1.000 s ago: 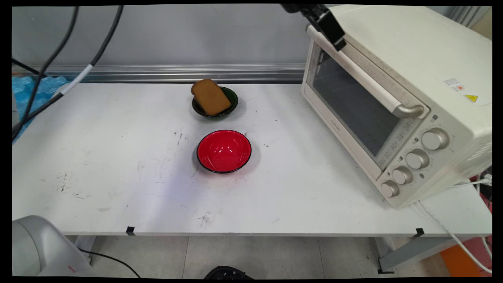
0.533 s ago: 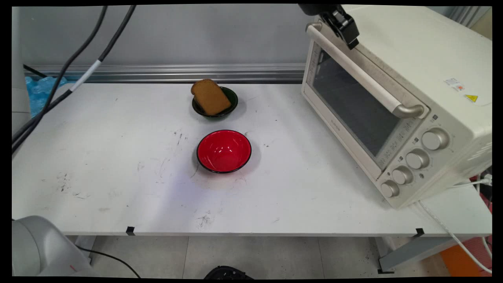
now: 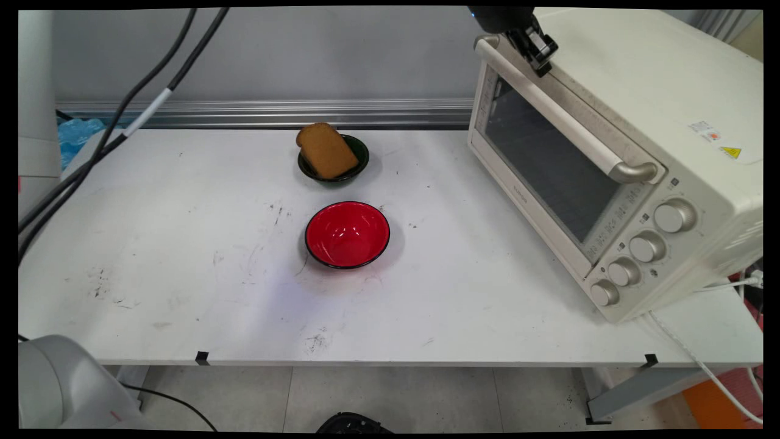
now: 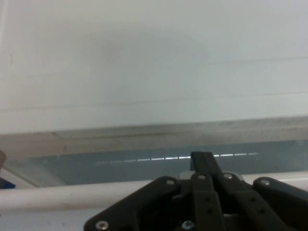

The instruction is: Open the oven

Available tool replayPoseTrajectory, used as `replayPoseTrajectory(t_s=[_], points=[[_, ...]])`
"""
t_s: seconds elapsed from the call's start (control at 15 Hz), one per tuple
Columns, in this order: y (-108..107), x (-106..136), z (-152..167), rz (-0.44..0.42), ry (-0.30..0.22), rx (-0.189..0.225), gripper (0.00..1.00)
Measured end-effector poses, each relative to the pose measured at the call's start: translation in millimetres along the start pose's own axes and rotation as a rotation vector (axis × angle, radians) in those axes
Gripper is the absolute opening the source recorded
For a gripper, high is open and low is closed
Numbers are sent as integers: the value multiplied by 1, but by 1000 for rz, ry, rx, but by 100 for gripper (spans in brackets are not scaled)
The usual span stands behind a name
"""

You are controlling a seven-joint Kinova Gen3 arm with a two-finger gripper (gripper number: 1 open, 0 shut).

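Oven door handle [image 3: 567, 119]: a pale bar running slantwise across the top of the closed glass door [image 3: 548, 164] of the toaster oven [image 3: 646, 91], at the right end of the bench [image 3: 183, 274], metal end-pieces at both ends.

End effector [image 3: 539, 55] down from the top edge of the main view, tips at the far, upper end of that bar, close by the seam between door and oven roof. Touching or just clear of the bar: cannot tell. In the hand view, end effector [image 4: 202, 161] with its black fingers drawn together at the middle, nothing visibly between them; handle as a white band across the bottom of that view, behind the linkage, with the strip of door glass and the oven's pale top beyond.

Worth minding for any contact here, as a judgement: a smooth, round bar, likely to slip; position near its end rather than its middle, so any force would likely land off-centre on the door; best kept square to the bar and slow.

Well apart, mid-bench: red bowl [image 3: 347, 235], empty; behind it a dark green bowl [image 3: 359, 164] with a bread slice [image 3: 327, 151] leaning in it.
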Motion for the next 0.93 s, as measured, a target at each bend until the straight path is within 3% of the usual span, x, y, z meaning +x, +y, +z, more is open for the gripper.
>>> replayPoseTrajectory(t_s=[0.93], points=[[-10,-4,36,4,-68,16,0]])
